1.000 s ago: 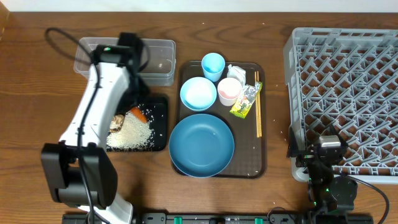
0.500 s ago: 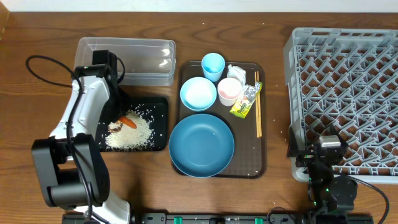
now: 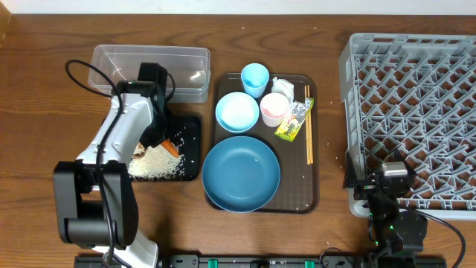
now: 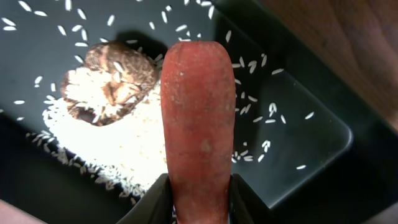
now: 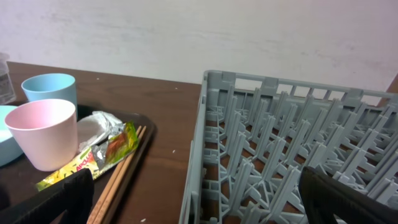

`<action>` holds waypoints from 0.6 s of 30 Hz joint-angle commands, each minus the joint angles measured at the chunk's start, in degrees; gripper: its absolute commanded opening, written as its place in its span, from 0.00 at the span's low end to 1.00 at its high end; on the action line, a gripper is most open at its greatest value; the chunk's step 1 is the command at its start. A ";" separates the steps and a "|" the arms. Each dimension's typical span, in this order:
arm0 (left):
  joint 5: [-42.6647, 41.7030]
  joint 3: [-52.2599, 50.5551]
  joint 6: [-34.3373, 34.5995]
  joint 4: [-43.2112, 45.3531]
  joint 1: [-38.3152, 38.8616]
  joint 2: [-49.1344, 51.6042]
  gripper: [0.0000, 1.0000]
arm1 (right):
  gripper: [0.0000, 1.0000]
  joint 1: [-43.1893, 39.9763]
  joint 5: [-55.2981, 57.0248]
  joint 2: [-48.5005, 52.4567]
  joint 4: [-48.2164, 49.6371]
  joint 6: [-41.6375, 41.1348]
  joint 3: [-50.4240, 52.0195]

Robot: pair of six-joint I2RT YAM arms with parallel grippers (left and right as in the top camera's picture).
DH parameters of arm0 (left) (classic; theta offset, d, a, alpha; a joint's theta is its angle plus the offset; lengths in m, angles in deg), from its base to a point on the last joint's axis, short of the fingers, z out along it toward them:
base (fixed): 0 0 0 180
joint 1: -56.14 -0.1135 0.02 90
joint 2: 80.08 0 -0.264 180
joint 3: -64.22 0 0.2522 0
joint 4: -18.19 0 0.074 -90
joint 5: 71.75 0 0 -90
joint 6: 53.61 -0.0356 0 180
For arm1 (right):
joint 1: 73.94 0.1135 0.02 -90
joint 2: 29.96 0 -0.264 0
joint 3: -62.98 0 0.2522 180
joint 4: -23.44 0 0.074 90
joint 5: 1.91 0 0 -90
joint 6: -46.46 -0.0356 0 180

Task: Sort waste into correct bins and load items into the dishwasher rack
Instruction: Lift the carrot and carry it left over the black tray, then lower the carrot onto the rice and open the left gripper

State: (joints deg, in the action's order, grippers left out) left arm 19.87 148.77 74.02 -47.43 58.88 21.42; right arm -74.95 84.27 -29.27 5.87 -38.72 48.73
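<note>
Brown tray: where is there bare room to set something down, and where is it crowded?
Bare: the tray corner right of the blue plate, below the chopsticks; also table wood between tray and rack. Crowded: around the cups, bowl, wrapper.

My left arm (image 3: pixel 126 130) is now swung back rightward from the black tray's (image 3: pixel 192 126) left edge. The orange carrot (image 4: pixel 199 112) in my left gripper (image 4: pixel 199 194) hangs nearer the tray's right edge, beyond the white rice (image 3: pixel 156 162).
</note>
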 commanded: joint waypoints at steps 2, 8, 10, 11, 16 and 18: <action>0.52 -3.13 -0.52 2.99 -0.20 -0.33 0.27 | 0.99 -0.46 0.39 -0.31 -0.09 -0.48 0.20; 0.55 -4.20 -0.57 4.66 -0.20 -0.33 0.27 | 0.99 -0.46 0.39 -0.31 -0.09 -0.48 0.20; 0.52 -4.20 -0.57 4.76 -0.20 -0.33 0.27 | 0.99 -0.46 0.39 -0.31 -0.09 -0.48 0.20; 0.55 -4.20 -0.57 4.66 -0.20 -0.33 0.28 | 0.99 -0.46 0.39 -0.31 -0.09 -0.48 0.20; 0.52 -4.20 -1.42 4.42 -0.20 -0.33 0.45 | 0.99 -0.46 0.39 -0.31 -0.09 -0.48 0.20; 0.52 -4.20 -1.97 4.39 -0.20 -0.33 0.45 | 0.99 -0.46 0.39 -0.31 -0.09 -0.48 0.20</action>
State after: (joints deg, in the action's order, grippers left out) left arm 19.92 144.70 73.41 -42.86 58.82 21.42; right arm -74.95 84.27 -29.27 5.87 -38.72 48.73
